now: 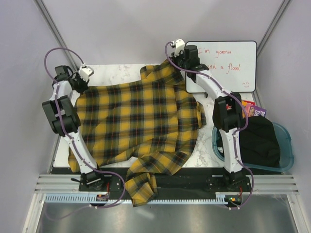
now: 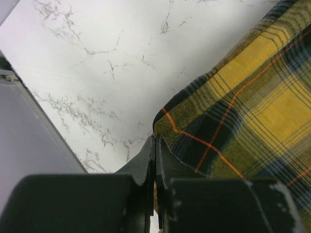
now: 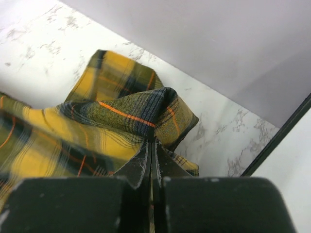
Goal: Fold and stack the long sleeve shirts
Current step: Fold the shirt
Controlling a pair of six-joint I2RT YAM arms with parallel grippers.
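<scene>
With black left gripper (image 2: pixel 155 145) closed on far-left corner and right gripper (image 3: pixel 151 145) closed on collar end, holds large yellow-and-black plaid flannel shirt (image 1: pixel 141 116) spread across white marbled table (image 1: pixel 119 74); first fold seemingly in hand, calling next for drawing both corners nearward.

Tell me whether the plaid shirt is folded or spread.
Spread: the shirt lies flat across the table, part of it hanging over the near edge.
</scene>
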